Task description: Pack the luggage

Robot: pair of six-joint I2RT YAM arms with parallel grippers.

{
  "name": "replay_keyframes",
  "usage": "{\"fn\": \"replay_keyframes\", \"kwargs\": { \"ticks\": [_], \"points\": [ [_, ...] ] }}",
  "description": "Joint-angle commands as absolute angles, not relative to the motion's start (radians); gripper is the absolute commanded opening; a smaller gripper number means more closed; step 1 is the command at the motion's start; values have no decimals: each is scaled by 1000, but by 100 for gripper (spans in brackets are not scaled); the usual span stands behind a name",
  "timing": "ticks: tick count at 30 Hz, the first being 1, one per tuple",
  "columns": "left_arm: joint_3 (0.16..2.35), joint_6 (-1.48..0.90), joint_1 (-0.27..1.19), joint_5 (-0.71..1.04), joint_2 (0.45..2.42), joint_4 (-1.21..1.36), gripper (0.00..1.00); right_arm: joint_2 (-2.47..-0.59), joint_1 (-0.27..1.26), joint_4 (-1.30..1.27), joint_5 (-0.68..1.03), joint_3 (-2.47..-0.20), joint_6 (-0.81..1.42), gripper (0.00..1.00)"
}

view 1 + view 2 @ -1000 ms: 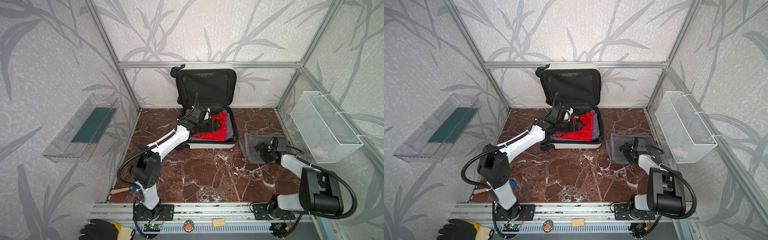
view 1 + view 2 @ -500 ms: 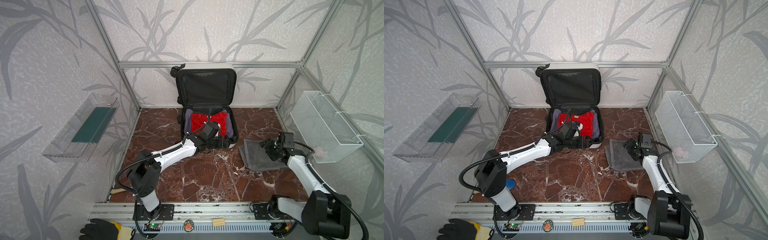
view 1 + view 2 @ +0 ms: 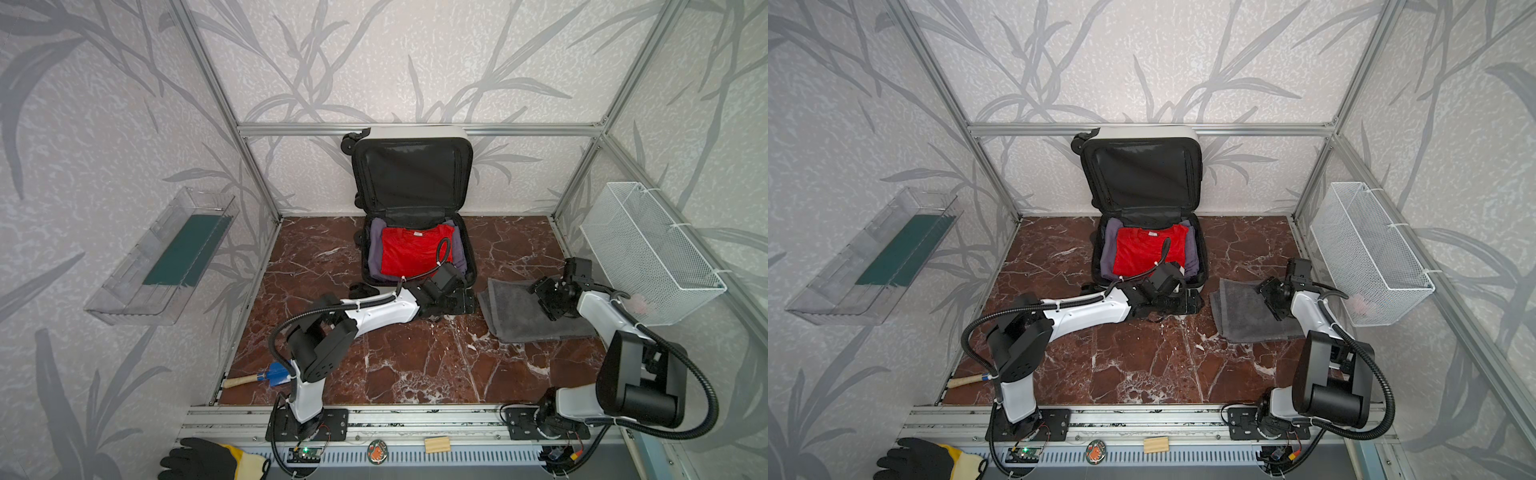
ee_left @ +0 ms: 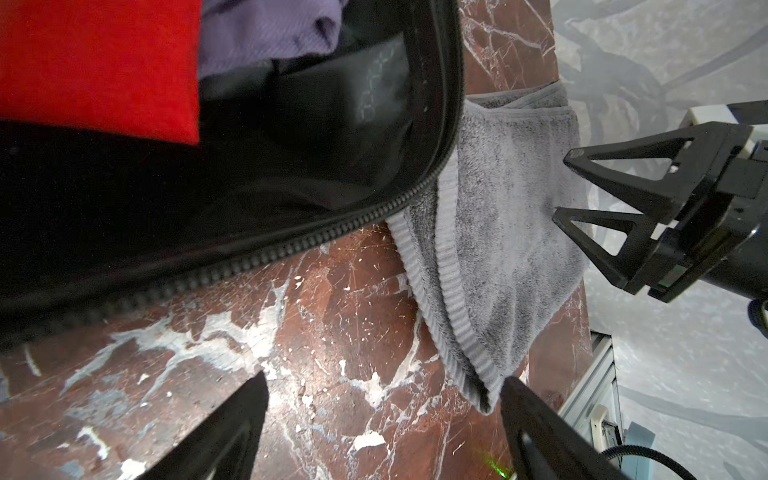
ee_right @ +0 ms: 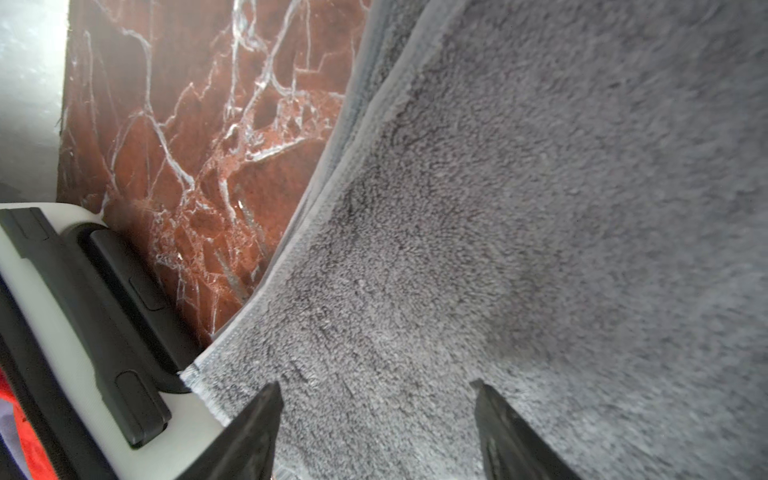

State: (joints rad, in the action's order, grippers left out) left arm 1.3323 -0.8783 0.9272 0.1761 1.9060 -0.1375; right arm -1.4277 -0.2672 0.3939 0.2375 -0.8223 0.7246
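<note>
Luggage [image 3: 411,178] sits at back centre of the marble floor [image 3: 395,365]. Lid is up against the rear wall, base flat and open. In both top views a red shirt [image 3: 411,253] lies on top of a purple garment [image 3: 374,249] inside the base.

Grey towel [image 3: 523,316] is flat on the floor just right of the luggage. In the right wrist view its corner meets the white shell by the black handle [image 5: 120,332].

Left gripper [image 4: 382,378] is low over bare floor at the luggage's front right corner. Jaws are spread wide and hold nothing, and one finger is near the towel's corner.

Right gripper [image 5: 374,384] is over the towel, jaws apart, nothing between them. Tips may be touching the pile, hard to tell.

Blue trowel [image 3: 270,374] lies by the left arm's base. Wire basket [image 3: 648,249] hangs on the right wall.
</note>
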Motion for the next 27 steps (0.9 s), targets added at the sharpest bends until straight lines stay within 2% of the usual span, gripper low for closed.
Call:
{"fn": "replay_keyframes", "kwargs": {
  "ticks": [1, 13, 27],
  "points": [
    [1381, -923, 953, 150, 1938, -111, 89, -1449, -275, 397, 249, -818, 706, 73],
    [1537, -925, 1017, 172, 2102, -136, 89, -1473, -284, 400, 268, -809, 689, 73],
    [1554, -983, 1051, 213, 2235, 0, 89, -1493, -284, 394, 284, -804, 671, 73]
  ]
}}
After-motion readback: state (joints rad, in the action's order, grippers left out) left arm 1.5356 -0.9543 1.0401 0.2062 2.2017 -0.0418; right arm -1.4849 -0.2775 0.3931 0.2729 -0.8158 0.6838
